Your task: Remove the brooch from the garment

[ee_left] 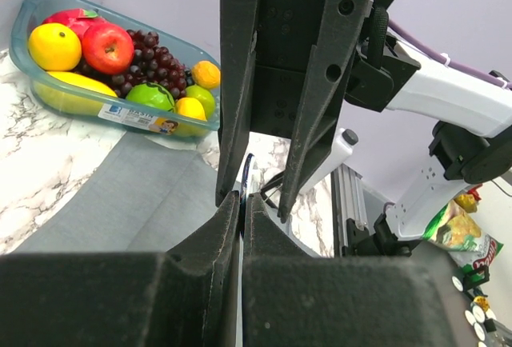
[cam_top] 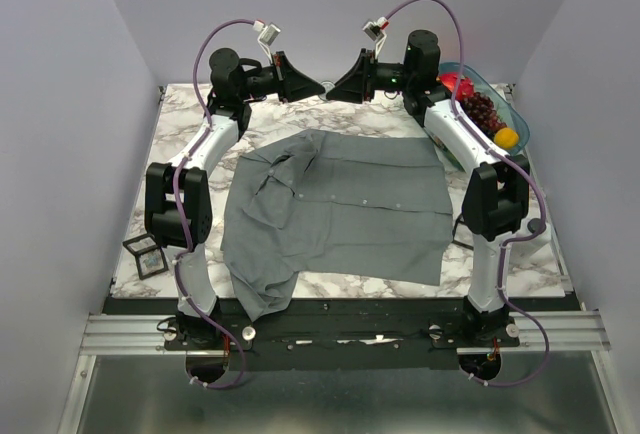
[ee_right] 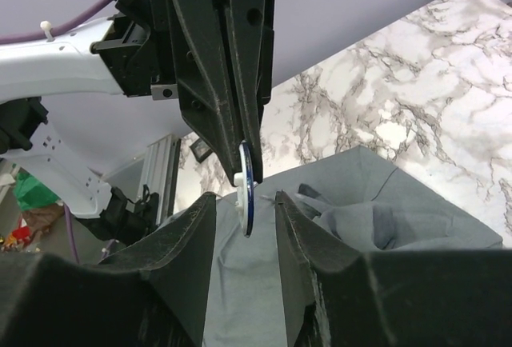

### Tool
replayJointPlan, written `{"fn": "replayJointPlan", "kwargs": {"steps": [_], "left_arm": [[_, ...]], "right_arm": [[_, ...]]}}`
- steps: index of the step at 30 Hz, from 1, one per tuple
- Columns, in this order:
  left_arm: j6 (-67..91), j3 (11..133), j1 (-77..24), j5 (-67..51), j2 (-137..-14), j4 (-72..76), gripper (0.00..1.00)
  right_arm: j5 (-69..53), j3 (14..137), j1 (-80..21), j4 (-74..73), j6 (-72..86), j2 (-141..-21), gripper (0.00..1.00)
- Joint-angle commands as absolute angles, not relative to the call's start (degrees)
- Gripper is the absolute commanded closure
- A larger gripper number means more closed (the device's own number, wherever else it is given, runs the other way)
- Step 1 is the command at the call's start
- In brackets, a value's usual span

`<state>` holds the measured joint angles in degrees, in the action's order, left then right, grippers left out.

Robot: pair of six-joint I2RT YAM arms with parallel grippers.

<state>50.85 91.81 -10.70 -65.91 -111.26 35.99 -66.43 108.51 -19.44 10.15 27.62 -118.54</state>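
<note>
The grey shirt (cam_top: 340,209) lies spread on the marble table; it also shows in the left wrist view (ee_left: 120,203) and the right wrist view (ee_right: 336,227). Both arms are raised at the back of the table, tip to tip above the shirt's far edge. My left gripper (ee_left: 243,197) (cam_top: 321,85) is shut on the brooch (ee_right: 246,189), a thin blue disc with a white back seen edge-on, also a blue sliver in the left wrist view (ee_left: 245,173). My right gripper (ee_right: 245,197) (cam_top: 331,89) is open, its fingers either side of the brooch and apart from it.
A clear tub of fruit (cam_top: 505,106) stands at the back right corner, also in the left wrist view (ee_left: 24,27). A black wire-frame cube (cam_top: 146,254) sits at the table's left front edge. Aluminium rails run along the near edge.
</note>
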Motion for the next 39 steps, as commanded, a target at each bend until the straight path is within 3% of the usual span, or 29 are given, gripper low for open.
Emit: {"fn": "replayJointPlan", "kwargs": {"steps": [1,39], "left_arm": [[51.06,93.43,-11.42,-68.29,-111.45,37.88,1.00],[52.38,93.52,-12.30,-72.42,-110.74,43.42,1.00]], "right_arm": [[-64.78,109.34,-19.69,9.41,27.51,-119.44,0.57],[-57.22,109.95,-19.07,4.13,26.81,-120.24,0.62]]}}
